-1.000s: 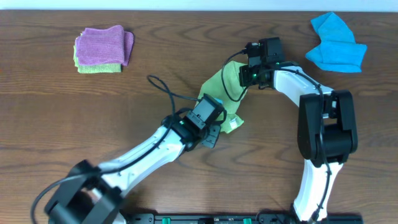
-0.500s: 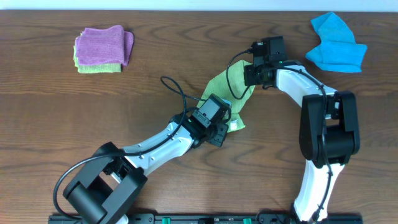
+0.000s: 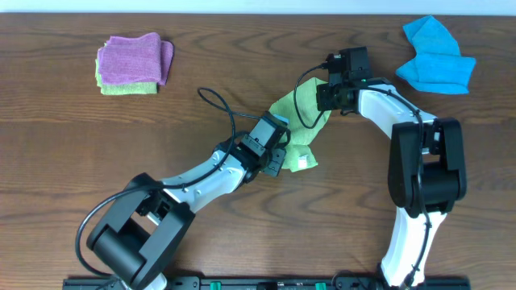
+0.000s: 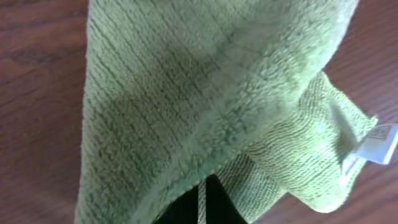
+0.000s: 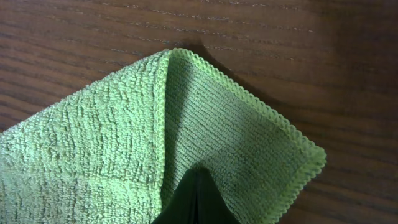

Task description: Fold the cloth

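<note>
A lime-green square microfiber cloth (image 3: 302, 145) sits bunched near the middle of the brown wood-grain table (image 3: 121, 177), stretched in a band between the two arms. The right gripper (image 3: 320, 109) is pinched closed on the corner of the cloth that lies toward the table's far edge. In the right wrist view that corner is doubled over, its stitched hem running out to a point on the wood. The left gripper (image 3: 278, 159) is clamped narrow on the end toward the table's near edge, and in the left wrist view the fabric drapes in a thick fold over its dark fingertip. A small white tag (image 4: 378, 142) sticks out from the hem at that end; it carries faint grey print, too blurred to read. At the table's far-left corner a folded purple microfiber cloth (image 3: 133, 58) lies on top of a folded yellow-green cloth (image 3: 129, 87). A crumpled bright blue cloth (image 3: 435, 60) lies at the far-right corner.
</note>
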`<act>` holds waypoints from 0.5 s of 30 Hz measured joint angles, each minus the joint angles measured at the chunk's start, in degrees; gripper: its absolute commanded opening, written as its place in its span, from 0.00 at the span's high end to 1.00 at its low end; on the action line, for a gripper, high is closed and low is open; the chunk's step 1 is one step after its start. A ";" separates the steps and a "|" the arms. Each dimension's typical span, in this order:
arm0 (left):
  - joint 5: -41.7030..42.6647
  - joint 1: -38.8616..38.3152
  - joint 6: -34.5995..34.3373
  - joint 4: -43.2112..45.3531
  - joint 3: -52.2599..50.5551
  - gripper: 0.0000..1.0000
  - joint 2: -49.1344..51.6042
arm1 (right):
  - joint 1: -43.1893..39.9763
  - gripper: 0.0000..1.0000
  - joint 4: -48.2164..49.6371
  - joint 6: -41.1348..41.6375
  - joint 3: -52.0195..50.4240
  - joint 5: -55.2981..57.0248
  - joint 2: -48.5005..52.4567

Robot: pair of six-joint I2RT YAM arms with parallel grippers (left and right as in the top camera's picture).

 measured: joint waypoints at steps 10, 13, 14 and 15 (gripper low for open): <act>1.14 -0.07 0.92 0.37 0.02 0.43 0.24 | -0.02 0.99 0.02 0.00 0.00 0.00 0.00; 1.27 -0.07 0.98 1.49 0.02 0.42 0.24 | -0.02 0.99 0.02 0.00 0.00 0.00 0.00; 1.16 -0.07 1.01 1.57 0.02 0.42 0.24 | -0.02 0.99 0.02 0.00 0.00 0.00 0.00; 0.85 -0.07 1.01 1.53 0.00 0.42 0.24 | -0.02 0.99 0.02 0.00 0.00 0.00 0.00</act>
